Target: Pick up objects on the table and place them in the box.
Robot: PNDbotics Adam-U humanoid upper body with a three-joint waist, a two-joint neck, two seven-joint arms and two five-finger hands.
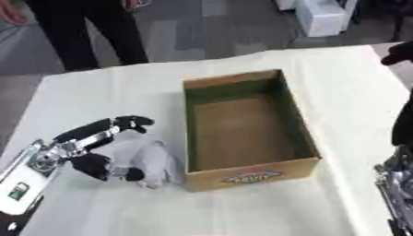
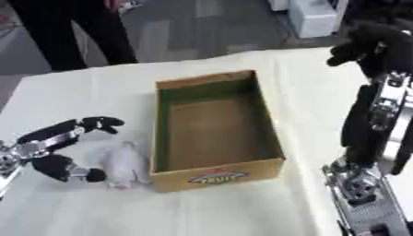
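Observation:
An open cardboard box point(image 1: 292, 113) stands in the middle of the table, and nothing shows inside it. A pale, soft white object point(image 1: 151, 160) lies on the cloth just left of the box's front corner. My left hand point(image 1: 98, 150) reaches in from the lower left. Its fingers point(image 1: 121, 124) curve over the object's far side and its thumb point(image 1: 109, 171) curls round the near side, so the hand cups it. My right hand point(image 2: 373, 44) is raised at the right edge, fingers curled, with nothing in it.
A white cloth point(image 1: 113, 87) covers the table. A person in dark trousers point(image 1: 80, 32) stands beyond the far edge. A white unit point(image 1: 322, 16) sits on the floor at the back right.

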